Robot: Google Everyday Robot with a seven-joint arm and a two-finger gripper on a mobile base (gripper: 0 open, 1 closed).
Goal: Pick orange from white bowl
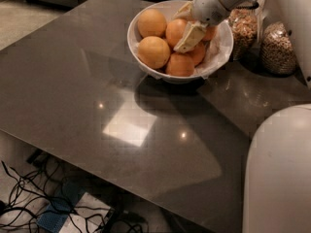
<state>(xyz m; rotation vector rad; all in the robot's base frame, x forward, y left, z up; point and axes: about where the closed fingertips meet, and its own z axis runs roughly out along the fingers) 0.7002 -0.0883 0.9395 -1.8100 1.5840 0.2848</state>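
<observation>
The white bowl [216, 57] stands at the far side of the dark table, lined with crumpled white paper and holding several oranges. My gripper [181, 31] reaches down into the bowl from the upper right. It sits against the middle orange [172, 29] at the back of the pile. Another orange [152, 52] lies at the front left of the bowl and one more [151, 22] at the back left. The arm hides the bowl's far right part.
Two glass jars of grain [242, 26] [278, 49] stand right of the bowl. The dark glossy table [97, 106] stretches toward me. My white body [279, 174] fills the lower right. Cables [29, 203] lie on the floor below the table's near edge.
</observation>
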